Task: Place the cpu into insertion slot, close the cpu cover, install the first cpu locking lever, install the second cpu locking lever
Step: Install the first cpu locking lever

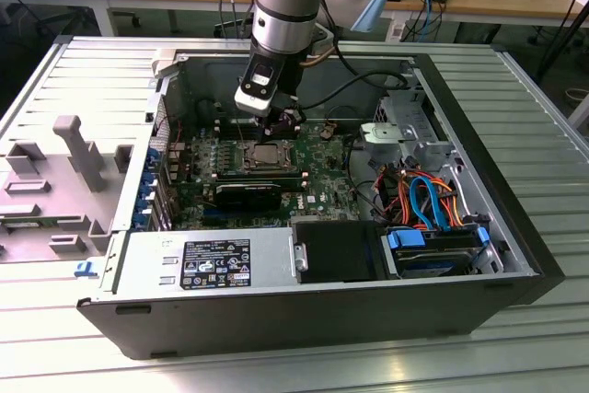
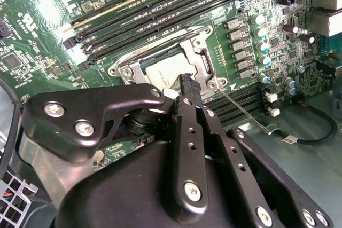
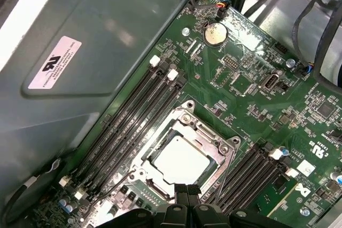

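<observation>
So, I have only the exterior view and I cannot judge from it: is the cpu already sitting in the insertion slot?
Observer: Yes. In the first wrist view the cpu lies flat in the insertion slot.
Operator: And the cpu cover, is it down?
Observer: It is down. The cpu cover frames the cpu, whose silvery top shows through its window.
Operator: Does the tool hold something?
Observer: No. In the first wrist view the tool is shut and empty, with its tip by the slot's edge.
</observation>
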### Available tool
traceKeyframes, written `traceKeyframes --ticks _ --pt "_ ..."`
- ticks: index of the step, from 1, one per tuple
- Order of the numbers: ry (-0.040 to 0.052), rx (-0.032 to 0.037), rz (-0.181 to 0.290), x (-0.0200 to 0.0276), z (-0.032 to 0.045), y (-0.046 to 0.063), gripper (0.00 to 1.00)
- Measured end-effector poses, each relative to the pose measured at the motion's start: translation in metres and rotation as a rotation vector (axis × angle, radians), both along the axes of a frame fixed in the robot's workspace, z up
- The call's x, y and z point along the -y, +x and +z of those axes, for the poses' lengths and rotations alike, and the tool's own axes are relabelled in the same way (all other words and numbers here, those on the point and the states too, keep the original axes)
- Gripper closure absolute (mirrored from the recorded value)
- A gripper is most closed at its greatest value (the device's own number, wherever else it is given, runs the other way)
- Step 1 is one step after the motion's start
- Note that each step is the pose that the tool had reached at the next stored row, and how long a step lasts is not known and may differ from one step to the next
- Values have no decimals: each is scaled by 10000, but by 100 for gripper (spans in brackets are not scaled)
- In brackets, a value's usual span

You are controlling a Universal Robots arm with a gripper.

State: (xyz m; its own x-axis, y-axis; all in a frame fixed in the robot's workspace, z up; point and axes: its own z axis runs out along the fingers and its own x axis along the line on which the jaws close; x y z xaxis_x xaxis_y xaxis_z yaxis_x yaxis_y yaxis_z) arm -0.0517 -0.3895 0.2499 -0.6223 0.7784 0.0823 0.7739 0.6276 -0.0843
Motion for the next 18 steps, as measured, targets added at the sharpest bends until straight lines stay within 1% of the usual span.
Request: traceKeyframes --ticks 18 --pt "0 1 272 0 0 0 89"
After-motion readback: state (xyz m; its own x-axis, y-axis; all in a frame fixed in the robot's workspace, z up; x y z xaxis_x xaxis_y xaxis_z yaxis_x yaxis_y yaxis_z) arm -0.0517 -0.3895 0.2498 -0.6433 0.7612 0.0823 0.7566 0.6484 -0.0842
